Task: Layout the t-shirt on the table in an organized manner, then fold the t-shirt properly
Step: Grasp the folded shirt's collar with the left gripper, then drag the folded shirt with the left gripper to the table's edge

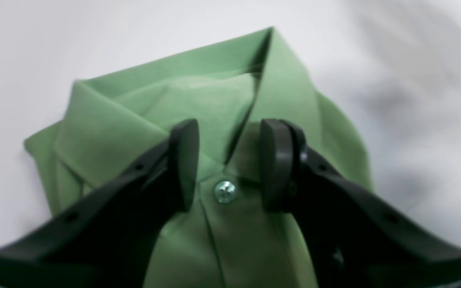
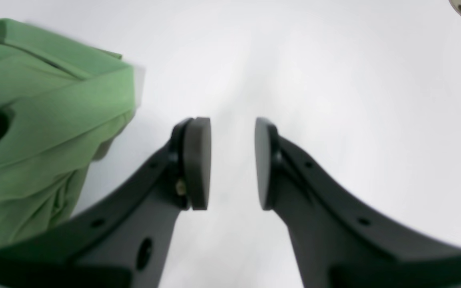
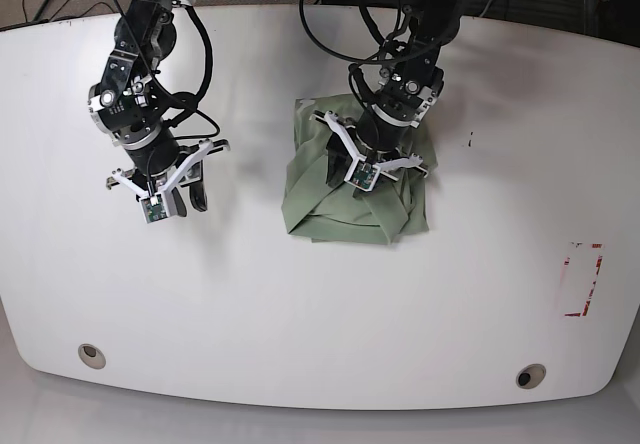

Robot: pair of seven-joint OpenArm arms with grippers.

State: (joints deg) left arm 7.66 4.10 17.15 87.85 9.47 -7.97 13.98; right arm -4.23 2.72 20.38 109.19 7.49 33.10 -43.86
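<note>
T-shirt [image 3: 355,209] folded mid-table [image 3: 300,324], bare surround

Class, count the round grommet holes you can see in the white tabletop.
2: one grommet hole near the table's front-left edge, the other grommet hole near its front-right edge.

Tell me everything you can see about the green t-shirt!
The t-shirt is plain pale green, made of thin, soft-looking cloth with no print. It lies folded into a small, roughly square bundle on the white table, near the middle and toward the far side. Layers overlap with creased edges, and the lower edge looks a bit uneven. The left pincer is right above it, jaws apart; whether they touch the cloth is unclear. The right pincer is beside it over bare table, not touching.
</note>
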